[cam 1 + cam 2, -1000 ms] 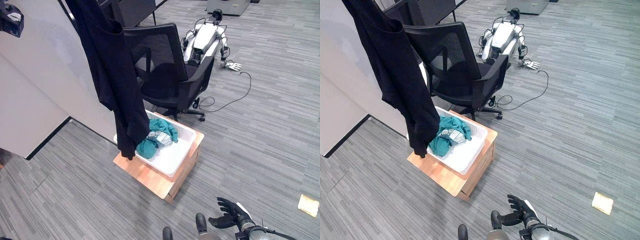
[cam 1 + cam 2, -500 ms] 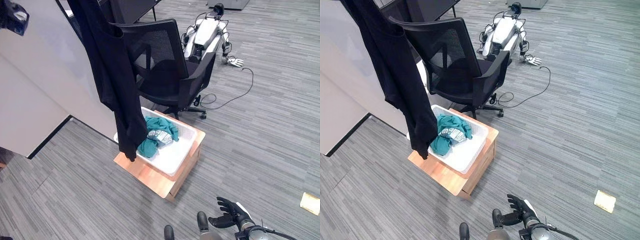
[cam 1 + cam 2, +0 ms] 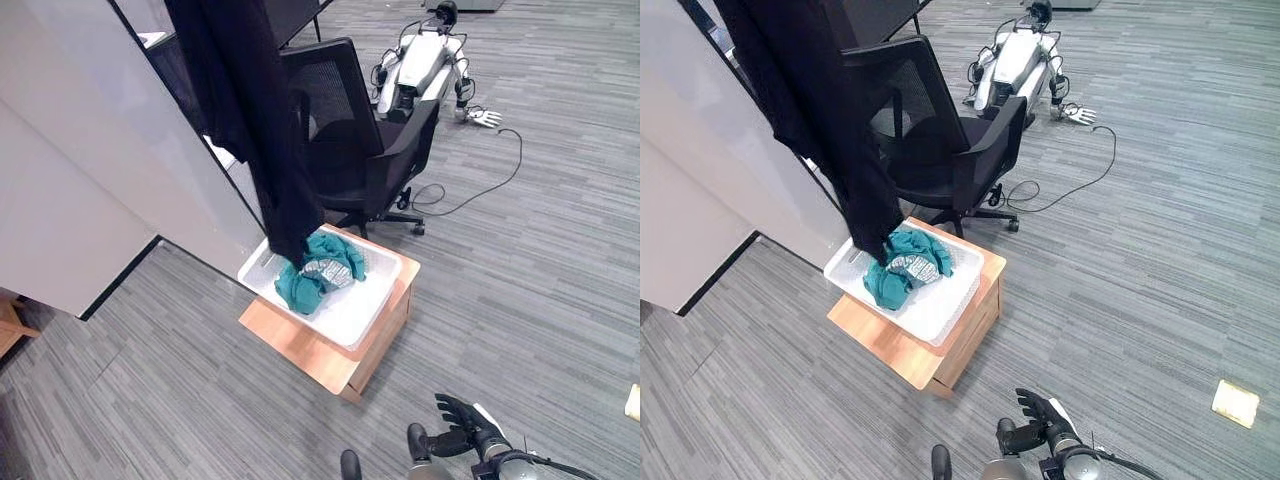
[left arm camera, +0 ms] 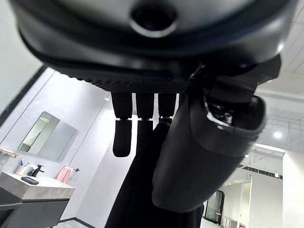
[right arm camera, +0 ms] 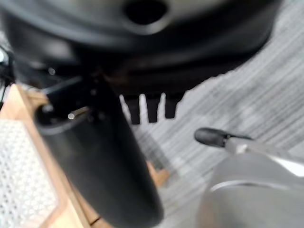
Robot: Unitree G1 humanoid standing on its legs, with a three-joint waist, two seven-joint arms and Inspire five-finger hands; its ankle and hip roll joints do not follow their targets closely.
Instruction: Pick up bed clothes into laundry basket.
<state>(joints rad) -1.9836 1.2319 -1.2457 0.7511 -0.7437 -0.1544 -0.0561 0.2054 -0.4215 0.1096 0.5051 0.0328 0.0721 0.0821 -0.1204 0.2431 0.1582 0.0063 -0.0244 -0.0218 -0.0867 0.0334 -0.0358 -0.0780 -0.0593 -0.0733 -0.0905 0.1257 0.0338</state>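
Note:
A long black garment (image 3: 255, 110) hangs from above, and its lower end reaches into the white laundry basket (image 3: 352, 312), touching the teal clothes (image 3: 312, 272) that lie there. In the left wrist view my left hand (image 4: 209, 142) pinches the black garment (image 4: 137, 190) between thumb and fingers. The basket stands on a low wooden stand (image 3: 310, 352). My right hand (image 3: 1042, 425) hovers low over the floor, well short of the basket, with fingers spread and nothing in them.
A black office chair (image 3: 370, 150) stands right behind the basket. A grey partition wall (image 3: 90, 150) runs along the left. Another robot (image 3: 420, 70) lies on the carpet beyond the chair, with a cable trailing. A small yellow pad (image 3: 1237, 402) lies on the floor at right.
The black garment has swung right; its lower end, which hung past the basket's left corner, now reaches inside it. The camera has shifted too. My right hand has stayed put.

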